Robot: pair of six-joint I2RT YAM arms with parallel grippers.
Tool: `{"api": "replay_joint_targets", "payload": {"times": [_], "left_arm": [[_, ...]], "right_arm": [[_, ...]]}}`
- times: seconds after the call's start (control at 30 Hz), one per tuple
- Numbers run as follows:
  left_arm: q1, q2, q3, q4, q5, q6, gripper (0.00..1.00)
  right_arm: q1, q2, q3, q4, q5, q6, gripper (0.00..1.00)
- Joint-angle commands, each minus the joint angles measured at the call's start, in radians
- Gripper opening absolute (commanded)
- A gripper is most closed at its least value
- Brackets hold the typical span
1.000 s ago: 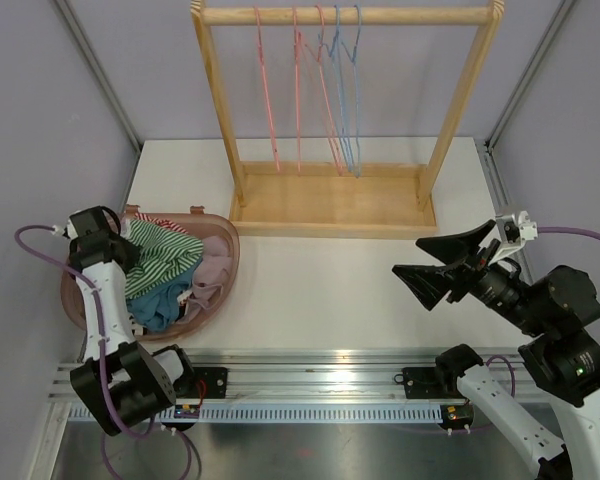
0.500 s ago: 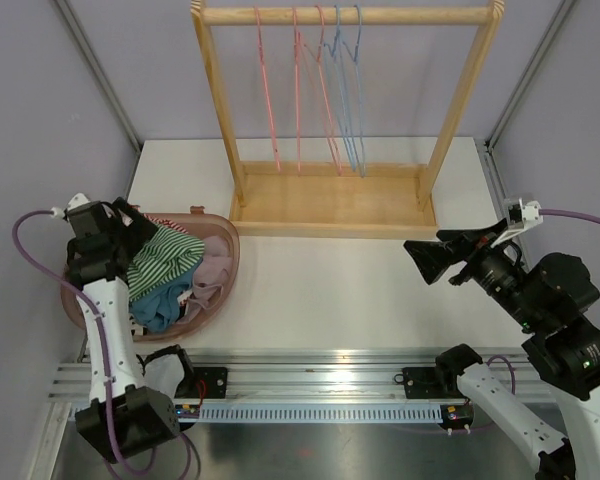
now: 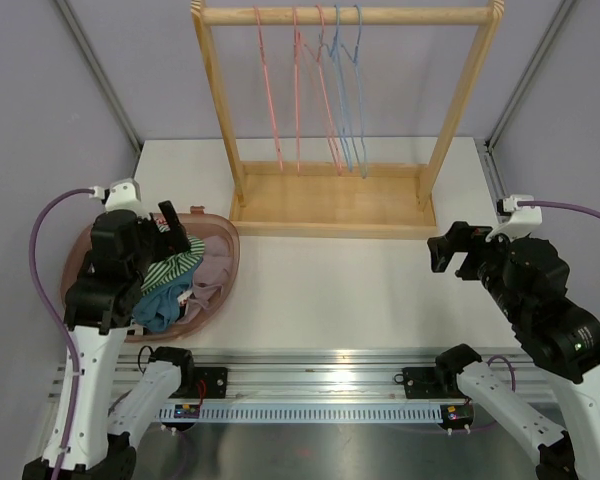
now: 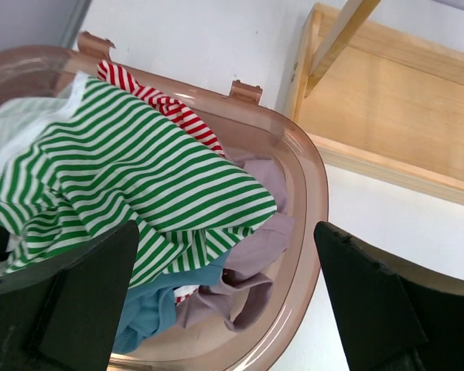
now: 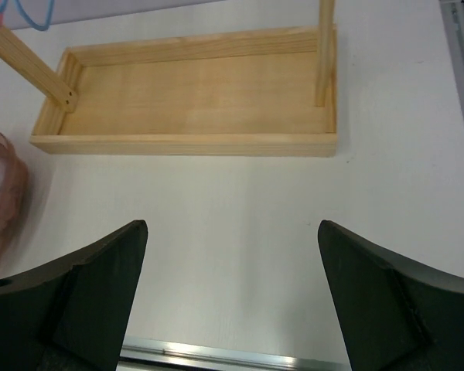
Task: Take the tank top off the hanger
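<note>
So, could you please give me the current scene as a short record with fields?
rack: wooden, at the far side of the table
hangers: pink and blue, on the top rail, no garment on them
basket: left of the rack, holds clothes
top garment: green-striped, in the basket
left gripper: open, over the basket
right gripper: open, empty, over the table

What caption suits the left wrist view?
Open left gripper over a pink basket of clothes, a green-striped garment on top.
</note>
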Motion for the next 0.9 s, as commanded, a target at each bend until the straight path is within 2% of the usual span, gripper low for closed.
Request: {"api": "replay_joint_targets", "payload": {"times": [0.0,0.07,0.13,0.37,0.67,0.87], "left_arm": [[-0.034,-0.087,0.038,-0.064,-0.010,0.097,0.99],[-0.044,-0.172,0.027,-0.081,0.001,0.126,0.99],[-0.084,-0.248,0.010,-0.111,-0.049,0.121,0.99],[-0.169,-0.409,0.004,-0.210,-0.103,0.108,0.99],[-0.170,-0.514,0.066,-0.271,-0.049,0.115,0.99],[-0.170,-0.523,0.070,-0.276,-0.023,0.123,0.99]], "right_arm": [[-0.001,0.000,0.047,-0.053,0.117,-0.052,0.99],[-0.001,-0.005,0.052,-0.073,0.110,-0.059,0.99],[-0.003,-0.016,0.053,-0.091,0.114,-0.069,0.99],[-0.003,-0.074,0.041,-0.131,0.123,-0.064,0.99],[-0.004,-0.143,-0.014,-0.123,0.100,-0.058,1.00],[-0.003,-0.135,-0.030,-0.112,0.095,-0.050,1.00]]}}
